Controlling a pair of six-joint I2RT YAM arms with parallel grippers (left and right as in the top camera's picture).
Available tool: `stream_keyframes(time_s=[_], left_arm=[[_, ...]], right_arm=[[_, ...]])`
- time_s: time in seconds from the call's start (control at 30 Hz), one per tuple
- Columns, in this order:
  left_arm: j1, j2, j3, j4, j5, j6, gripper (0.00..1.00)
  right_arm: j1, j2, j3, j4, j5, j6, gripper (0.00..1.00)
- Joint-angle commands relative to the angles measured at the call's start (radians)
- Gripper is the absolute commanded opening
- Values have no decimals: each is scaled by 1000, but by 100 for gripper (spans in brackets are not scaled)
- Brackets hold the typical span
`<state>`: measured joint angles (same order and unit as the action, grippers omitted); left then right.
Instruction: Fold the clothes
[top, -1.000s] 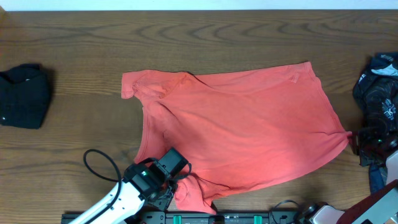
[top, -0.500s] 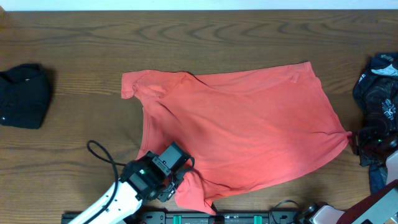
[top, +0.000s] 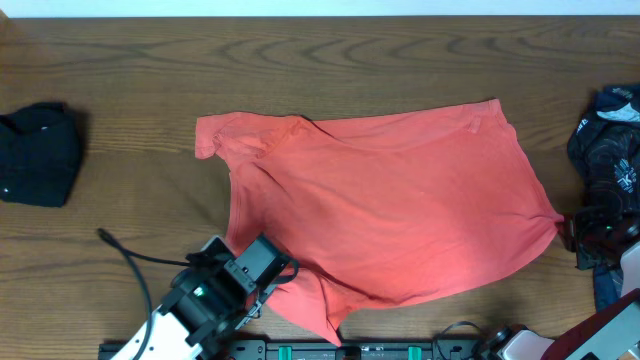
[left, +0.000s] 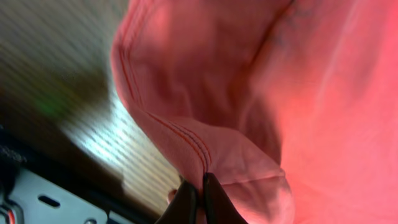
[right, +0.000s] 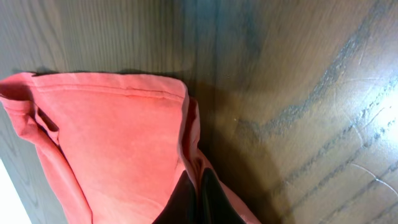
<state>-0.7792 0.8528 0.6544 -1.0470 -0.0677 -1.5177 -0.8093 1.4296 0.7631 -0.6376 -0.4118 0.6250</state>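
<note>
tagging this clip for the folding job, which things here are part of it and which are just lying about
Part of the job: coral-red T-shirt, pinched by the left hand and right hand.
Lying about: black cloth bundle and navy patterned garment, at either end; black cable; rail at the near edge.

Overhead: black bundle (top: 38, 155) clipped by left edge, navy patterned garment (top: 608, 140) by right edge. Left gripper (left: 200, 190) visible there — same for the red T-shirt (top: 390, 200) corner. Right gripper (right: 199, 183) seems to merge with navy cloth overhead — can't trace it. Left wrist view: table (left: 68, 74) smeared.
</note>
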Motion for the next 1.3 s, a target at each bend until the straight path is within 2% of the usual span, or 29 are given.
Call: stream_keyframes(time_s=[0.0,0.37,0.57,1.03,1.27], left_arm=[[11,-40,24,-7,-127,22,6],[116,-52,160,-5,-249,178,6],[204,-50,212,17,-265,267,6],[237,-46,213,40,-218,313,6],[319,39,213,71,-167,313,6]], right_arm=[[-8,1,15,-10,-2,-39,1],[-5,1,16,-58,48,-67,1],[66,1,42,-98,69,-111,1],[233,1,265,-264,253,-148,1],[289,1,330,-325,343,-148,1]])
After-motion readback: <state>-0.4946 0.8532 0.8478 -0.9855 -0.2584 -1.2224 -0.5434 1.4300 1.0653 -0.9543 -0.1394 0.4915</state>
